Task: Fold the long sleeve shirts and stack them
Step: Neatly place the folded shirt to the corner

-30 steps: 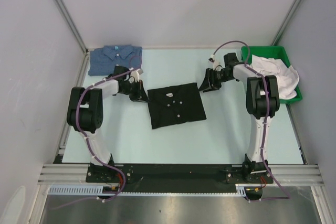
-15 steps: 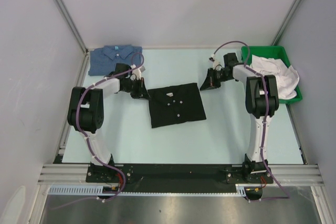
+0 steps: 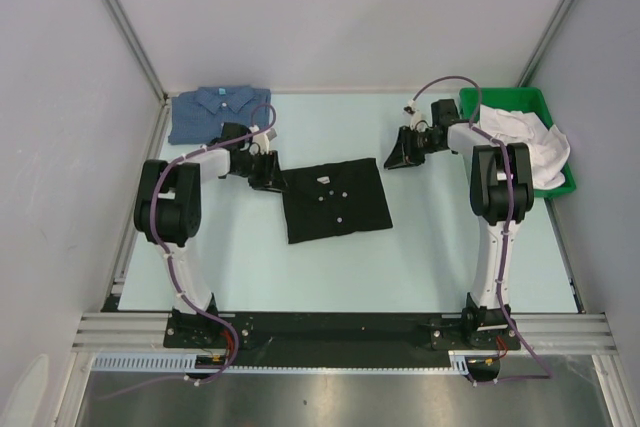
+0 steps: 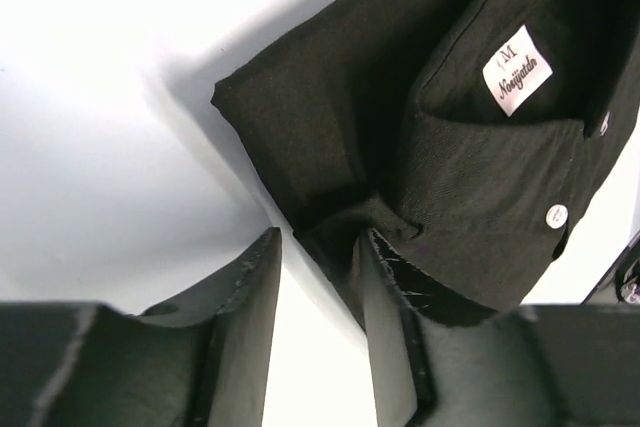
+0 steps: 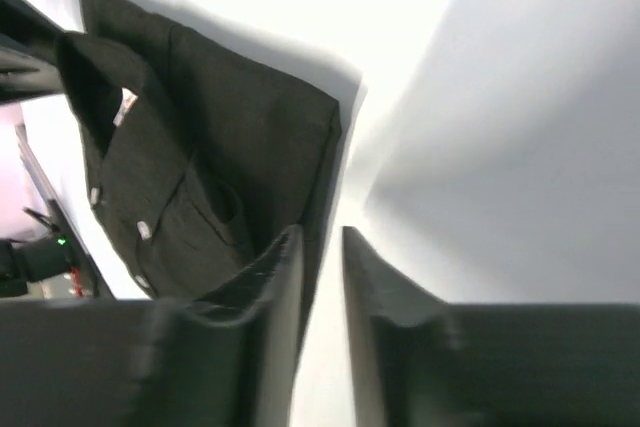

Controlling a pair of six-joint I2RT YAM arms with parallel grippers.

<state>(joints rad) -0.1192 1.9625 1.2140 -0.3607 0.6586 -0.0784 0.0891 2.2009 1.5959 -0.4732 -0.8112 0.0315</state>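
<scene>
The black long sleeve shirt [image 3: 335,199] lies folded flat in the middle of the table, collar and pale buttons up. The blue shirt [image 3: 218,112] lies folded at the back left corner. My left gripper [image 3: 268,175] is low at the black shirt's back left corner; in the left wrist view [image 4: 318,247] its jaws stand apart, with the shirt's edge [image 4: 400,97] at the fingertips. My right gripper [image 3: 395,157] is just off the back right corner; in the right wrist view [image 5: 320,237] its jaws have a narrow gap showing bare table, beside the shirt [image 5: 200,147].
A green tray [image 3: 563,185] at the back right holds crumpled white cloth [image 3: 525,142]. Grey walls with metal posts enclose the table. A black rail runs along the near edge by the arm bases.
The black shirt's back right corner still lies flat. My right gripper has drawn slightly back and right, off the shirt. My left gripper has barely moved.
</scene>
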